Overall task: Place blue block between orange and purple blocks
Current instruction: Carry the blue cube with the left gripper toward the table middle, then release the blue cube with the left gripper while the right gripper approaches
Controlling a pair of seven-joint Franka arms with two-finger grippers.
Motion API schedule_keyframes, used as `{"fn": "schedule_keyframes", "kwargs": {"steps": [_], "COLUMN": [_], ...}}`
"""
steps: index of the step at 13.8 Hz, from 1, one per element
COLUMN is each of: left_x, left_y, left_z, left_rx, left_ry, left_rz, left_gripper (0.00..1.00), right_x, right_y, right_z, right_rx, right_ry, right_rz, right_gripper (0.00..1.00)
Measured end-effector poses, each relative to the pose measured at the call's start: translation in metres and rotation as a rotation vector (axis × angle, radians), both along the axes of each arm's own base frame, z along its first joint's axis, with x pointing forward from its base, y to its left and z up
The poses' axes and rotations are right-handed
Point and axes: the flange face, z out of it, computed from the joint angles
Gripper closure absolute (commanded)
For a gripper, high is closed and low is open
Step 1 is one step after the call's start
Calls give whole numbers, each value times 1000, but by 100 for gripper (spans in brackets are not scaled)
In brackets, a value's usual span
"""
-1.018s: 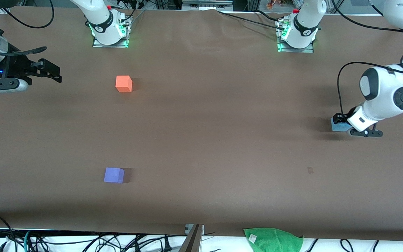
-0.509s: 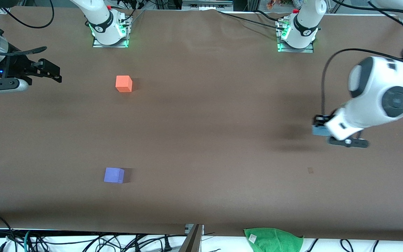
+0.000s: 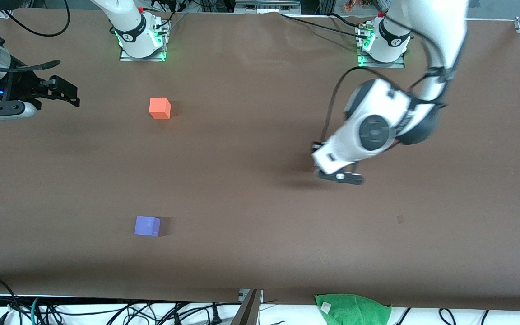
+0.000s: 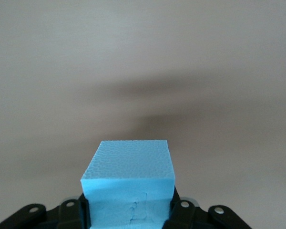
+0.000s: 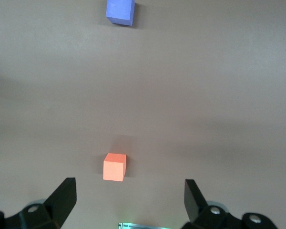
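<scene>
My left gripper [image 4: 128, 211] is shut on the light blue block [image 4: 128, 174] and holds it above the bare brown table. In the front view the left hand [image 3: 327, 158] hangs over the middle of the table and hides the block. The orange block [image 3: 160, 108] sits toward the right arm's end, near the right arm's base. The purple block [image 3: 147, 226] sits nearer the front camera, in line with it. My right gripper [image 3: 68, 92] waits open and empty at its end of the table. Its wrist view shows the orange block [image 5: 115, 167] and the purple block [image 5: 120, 11].
A green cloth [image 3: 352, 309] lies at the table's front edge. The arm bases [image 3: 141, 40] stand along the back edge. A small dark mark [image 3: 400, 220] is on the table surface.
My left arm has carried the blue block up off the table and from the left arm's end toward the middle. The right arm and the two other blocks have not moved.
</scene>
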Motion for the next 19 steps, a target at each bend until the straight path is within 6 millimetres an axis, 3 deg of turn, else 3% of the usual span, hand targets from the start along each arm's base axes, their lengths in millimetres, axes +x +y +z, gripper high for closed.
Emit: {"fn": "schedule_keyframes", "kwargs": {"steps": [3, 4, 6, 8, 10, 12, 13, 15, 17, 19], "left_x": [-20, -30, -49, -55, -46, -38, -36, -31, -21, -7], "left_y": [-77, -97, -122, -129, -124, -122, -121, -106, -65, -3], "left_z": [-61, -81, -115, -130, -125, -104, -84, -20, 54, 115], "left_rx": [-28, -32, -1, 38, 40, 39, 52, 90, 132, 163], "left_ry": [-49, -59, -79, -101, -119, -128, -122, -112, -109, -107], "left_rz": [80, 111, 134, 130, 140, 147, 144, 150, 195, 275], "left_gripper": [66, 55, 0, 0, 0, 0, 0, 0, 0, 0], "right_x": [3, 4, 4, 5, 7, 11, 12, 13, 18, 28], "right_y": [2, 3, 3, 1, -6, -17, -20, -20, -17, -5], "right_z": [3, 3, 4, 3, -1, -7, -9, -10, -22, -47], "right_rx": [3, 3, 3, 3, -1, -3, -4, -3, -5, -7], "right_ry": [-31, -35, -38, -37, -30, -21, -18, -19, 3, 39], "right_rz": [3, 4, 4, 0, -12, -32, -38, -39, -35, -16], "right_gripper": [0, 0, 0, 0, 0, 0, 0, 0, 0, 0]}}
